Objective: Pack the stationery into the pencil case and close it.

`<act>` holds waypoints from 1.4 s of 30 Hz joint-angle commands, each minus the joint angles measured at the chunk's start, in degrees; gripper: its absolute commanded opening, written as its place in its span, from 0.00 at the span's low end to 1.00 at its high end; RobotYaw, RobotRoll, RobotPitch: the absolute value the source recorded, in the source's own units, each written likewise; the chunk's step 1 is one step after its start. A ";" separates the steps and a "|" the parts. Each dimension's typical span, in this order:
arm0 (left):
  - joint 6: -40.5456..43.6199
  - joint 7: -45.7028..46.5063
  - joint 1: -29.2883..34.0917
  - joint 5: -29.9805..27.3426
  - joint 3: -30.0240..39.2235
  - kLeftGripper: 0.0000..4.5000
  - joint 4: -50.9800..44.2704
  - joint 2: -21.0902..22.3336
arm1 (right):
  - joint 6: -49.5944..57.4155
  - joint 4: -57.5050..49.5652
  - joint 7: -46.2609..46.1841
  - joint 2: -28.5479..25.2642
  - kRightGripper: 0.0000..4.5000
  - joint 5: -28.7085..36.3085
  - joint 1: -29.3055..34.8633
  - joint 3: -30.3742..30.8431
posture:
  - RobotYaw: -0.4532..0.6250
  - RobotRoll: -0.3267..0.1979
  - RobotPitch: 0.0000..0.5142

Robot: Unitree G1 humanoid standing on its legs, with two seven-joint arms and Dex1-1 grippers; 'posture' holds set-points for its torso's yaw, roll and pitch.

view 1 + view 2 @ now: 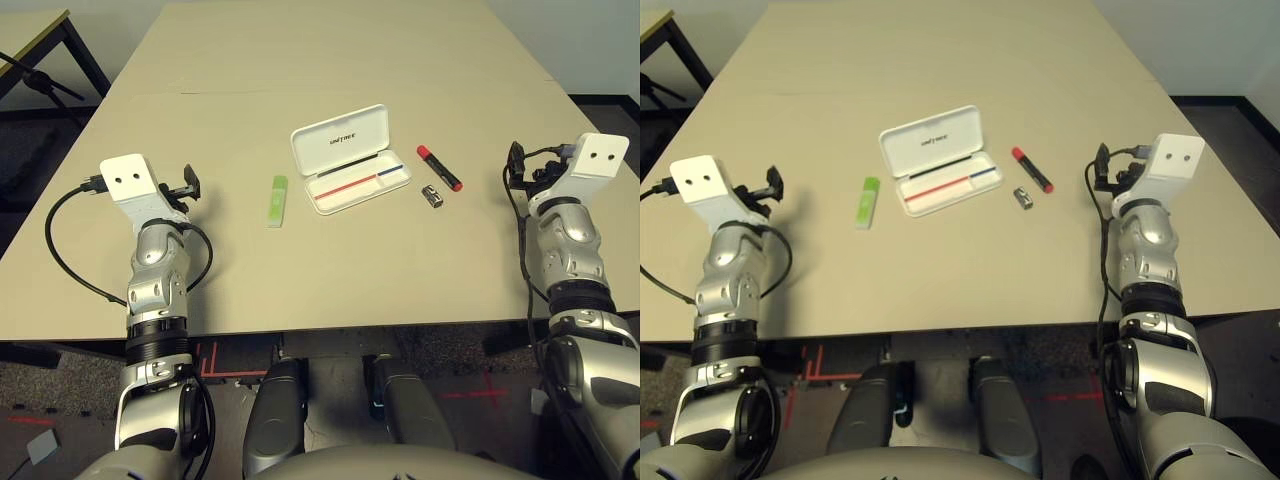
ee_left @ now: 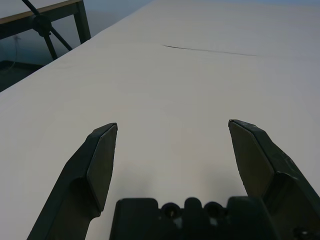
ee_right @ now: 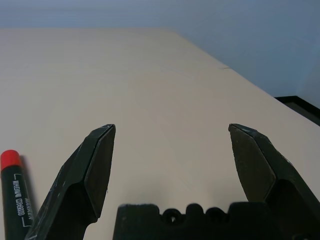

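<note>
A: What sits nearest the robot?

B: Its two silver forearms, one at each side of the wide beige counter. The left hand hangs low over the counter's left part with its two black fingers spread wide, released, and bare surface between them. The right hand is at the right side, its fingers spread just as wide and grasping nothing.

A: And the stationery?

B: Going outward from the near edge, the flat light-green plastic bar lies by itself on the counter, between the left hand and the case, well apart from both. To the right lies the tiny silver-and-black piece, just beside the short black marker with a red cap. The marker lies at a slant, its red end pointing away from the robot. In the right wrist view that marker shows just beside the right hand's finger.

A: Where is the pencil case?

B: The flat white rectangular plastic pencil case lies open in the middle of the counter, between the green bar and the marker, touching neither. Its lid with the small dark lettering is folded back on the far side. In the nearer tray half lie a thin red stick and a thin blue stick, end to end along its length.

A: Anything farther off?

B: A dark-legged table stands beyond the counter's far left corner.
</note>
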 commanded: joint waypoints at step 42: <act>11.74 -58.48 -19.35 8.85 -42.09 0.99 8.55 6.25 | 18.42 -22.44 77.03 -21.33 1.00 11.16 -0.37 15.53 | 0.32 0.62 0.26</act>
